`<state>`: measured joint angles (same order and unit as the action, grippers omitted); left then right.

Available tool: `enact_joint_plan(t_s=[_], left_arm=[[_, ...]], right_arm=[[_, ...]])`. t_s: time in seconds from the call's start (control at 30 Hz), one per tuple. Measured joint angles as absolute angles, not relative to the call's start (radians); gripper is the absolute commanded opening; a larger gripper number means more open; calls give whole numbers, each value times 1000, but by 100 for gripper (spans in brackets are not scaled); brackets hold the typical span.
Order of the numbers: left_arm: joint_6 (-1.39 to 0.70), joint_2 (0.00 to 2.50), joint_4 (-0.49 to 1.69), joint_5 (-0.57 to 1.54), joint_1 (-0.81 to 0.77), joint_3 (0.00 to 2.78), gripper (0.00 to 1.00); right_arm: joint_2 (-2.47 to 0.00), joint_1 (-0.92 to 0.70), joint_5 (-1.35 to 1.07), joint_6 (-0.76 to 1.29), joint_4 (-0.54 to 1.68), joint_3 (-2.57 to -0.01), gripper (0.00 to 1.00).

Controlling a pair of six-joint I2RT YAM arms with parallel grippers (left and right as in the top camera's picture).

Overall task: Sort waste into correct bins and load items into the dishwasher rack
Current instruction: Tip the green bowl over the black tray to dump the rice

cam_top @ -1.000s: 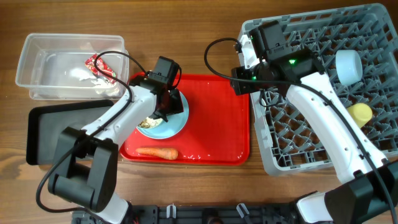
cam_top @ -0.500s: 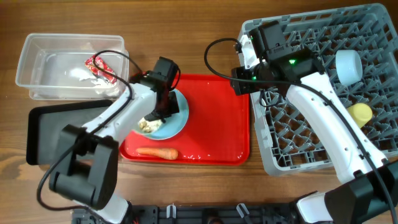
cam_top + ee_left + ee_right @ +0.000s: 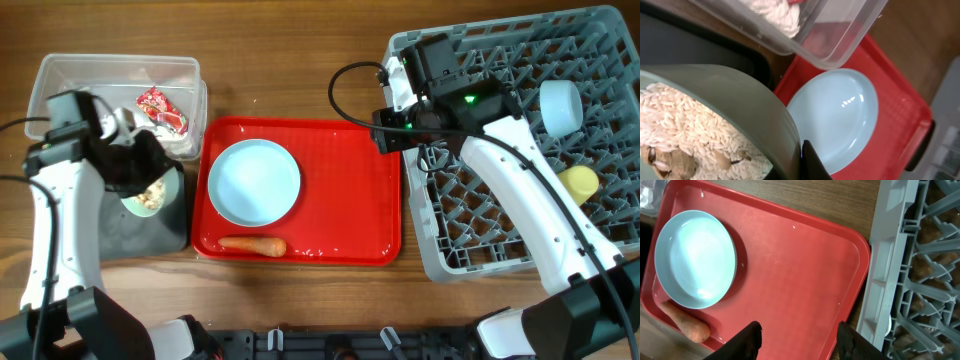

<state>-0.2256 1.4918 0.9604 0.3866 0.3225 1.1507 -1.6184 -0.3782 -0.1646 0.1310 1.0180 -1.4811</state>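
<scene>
Right now I have the left gripper (image 3: 143, 170) clamped on the rim of the pale green bowl (image 3: 150, 193), one dark finger (image 3: 810, 162) showing at the rim in the left wrist view. The bowl sits over the right end of the black tray (image 3: 110, 235) on the left side of the table, and I cannot tell whether it touches the tray. Beige food scraps (image 3: 685, 135), like rice grains, fill it. Just beyond, at the far left, the clear tub (image 3: 60, 100) holds the red snack wrapper (image 3: 162, 108) and the white tissue (image 3: 775, 11). On the red tray (image 3: 350, 210) in the middle, the light blue plate (image 3: 259, 181) lies empty on the left half, with the carrot (image 3: 252, 245) beside its near edge. My right gripper (image 3: 802, 342) hangs over the tray's right side next to the dishwasher rack (image 3: 480, 230), fingers half open and holding nothing. Inside the rack's right side are the small light blue bowl (image 3: 560, 105) and the yellow cup (image 3: 578, 182).
</scene>
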Motion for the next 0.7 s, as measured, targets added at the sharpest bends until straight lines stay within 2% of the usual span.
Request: enact_joint_plan(t_s=[0.13,0.27,0.7], left_arm=[[-112,1490,838,699,525,1021,4],[19,1491,809,945,635,932,4],[271,1491,828,1174,658,905,4]], right_arm=[[-1618,-378,-165,131,1018,-1481,51],[-1618,-378,-165,131,1018,-1481,51],[-1619,-378,-165,131,1033,-1481,51]])
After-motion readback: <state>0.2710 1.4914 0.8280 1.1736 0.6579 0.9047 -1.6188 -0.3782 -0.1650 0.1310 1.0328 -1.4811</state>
